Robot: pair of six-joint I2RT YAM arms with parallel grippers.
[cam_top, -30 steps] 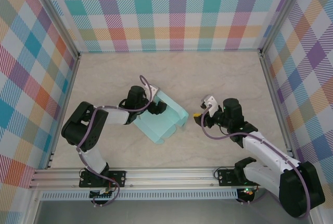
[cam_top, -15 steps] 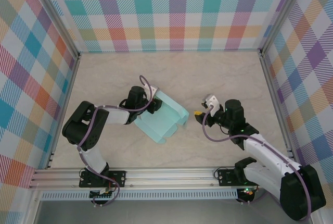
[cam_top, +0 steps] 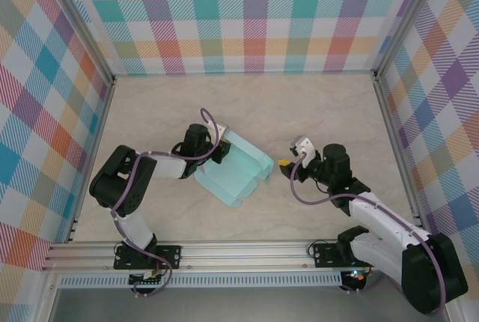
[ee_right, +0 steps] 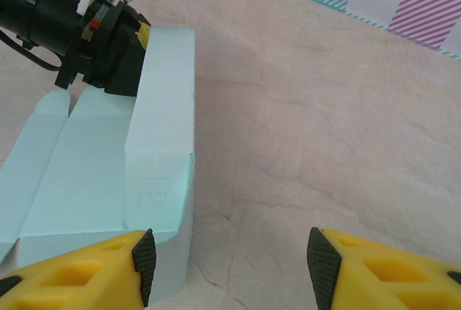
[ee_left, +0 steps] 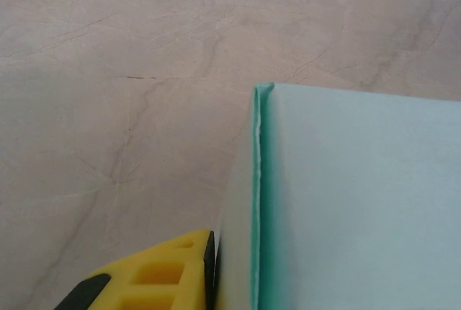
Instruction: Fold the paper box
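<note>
Right, we see the left gripper (cam_top: 222, 152) pinched on the raised wall of the paper box (cam_top: 233, 174) at its upper-left end, box on the table (cam_top: 322, 112) just left of frame centre, right gripper (cam_top: 285, 166) wide apart, holding nothing, near its right edge.

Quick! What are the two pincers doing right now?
Left pincer: closed on the box, at its raised flap.
Right pincer: open, holding nothing.
</note>
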